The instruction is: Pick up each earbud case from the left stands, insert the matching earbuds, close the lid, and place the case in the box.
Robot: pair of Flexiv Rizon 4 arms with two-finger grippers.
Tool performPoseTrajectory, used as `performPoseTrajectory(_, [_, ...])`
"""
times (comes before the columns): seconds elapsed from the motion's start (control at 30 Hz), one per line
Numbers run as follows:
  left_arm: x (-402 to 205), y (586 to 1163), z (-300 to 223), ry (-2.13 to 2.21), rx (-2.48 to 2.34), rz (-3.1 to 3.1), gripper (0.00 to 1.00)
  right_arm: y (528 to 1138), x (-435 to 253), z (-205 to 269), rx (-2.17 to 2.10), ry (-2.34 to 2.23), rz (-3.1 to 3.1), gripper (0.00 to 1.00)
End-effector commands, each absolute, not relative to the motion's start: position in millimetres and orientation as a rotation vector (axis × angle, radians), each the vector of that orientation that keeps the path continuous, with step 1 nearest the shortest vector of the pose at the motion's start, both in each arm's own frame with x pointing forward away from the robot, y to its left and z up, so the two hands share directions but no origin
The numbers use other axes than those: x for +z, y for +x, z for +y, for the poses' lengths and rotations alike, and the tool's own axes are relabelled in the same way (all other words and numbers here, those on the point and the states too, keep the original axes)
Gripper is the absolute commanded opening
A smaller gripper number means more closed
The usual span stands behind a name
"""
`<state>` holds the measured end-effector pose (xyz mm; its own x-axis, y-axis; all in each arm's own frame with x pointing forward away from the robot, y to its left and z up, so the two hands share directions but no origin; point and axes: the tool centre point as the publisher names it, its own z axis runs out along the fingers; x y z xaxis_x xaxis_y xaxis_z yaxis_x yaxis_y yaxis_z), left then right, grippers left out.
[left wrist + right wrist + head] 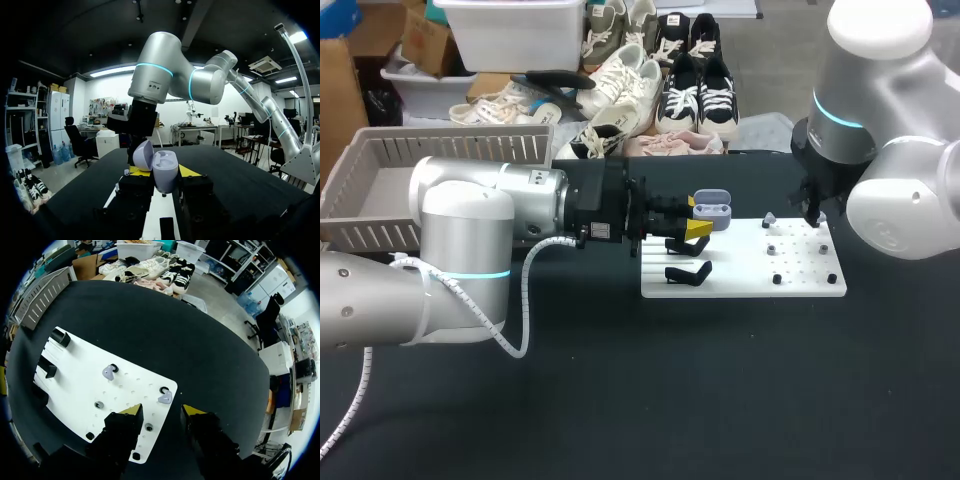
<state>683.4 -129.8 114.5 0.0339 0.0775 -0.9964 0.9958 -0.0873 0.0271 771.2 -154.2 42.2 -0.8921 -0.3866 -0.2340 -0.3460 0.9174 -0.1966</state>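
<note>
Firmly clamps lilac earbud case (166,172), lid (143,156) open for loading, in left gripper (697,216); poises right gripper (161,414), partly open, just above lilac earbud (165,398) for pickup.

The earbud case (164,172) is pale lilac and rounded, with its lid swung open to one side and two hollows showing inside. It stands upright, held from two sides between the fingers of the left gripper (160,176), over the left end of the white board (740,282). Three black stands (685,272) sit on that end. One lilac earbud (108,372) lies on the board beside a small peg, and another earbud (165,398) lies near the board's corner, well apart. The box (380,190), grey with slatted walls, stands on the counter (720,400) at the far left.
</note>
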Motion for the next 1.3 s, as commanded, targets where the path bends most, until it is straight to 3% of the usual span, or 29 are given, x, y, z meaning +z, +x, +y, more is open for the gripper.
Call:
performPoseTrajectory(0.03, [114.4, 683.8, -129.7, 1.347, -1.212, 1.202, 0.00, 774.1, 36.7, -153.7, -0.225, -0.536, 2.806, 0.46])
performPoseTrajectory(1.3, [114.4, 683.8, -129.7, 1.347, -1.212, 1.202, 0.00, 787.7, 21.2, -159.6, -0.216, -0.506, 2.820, 0.34])
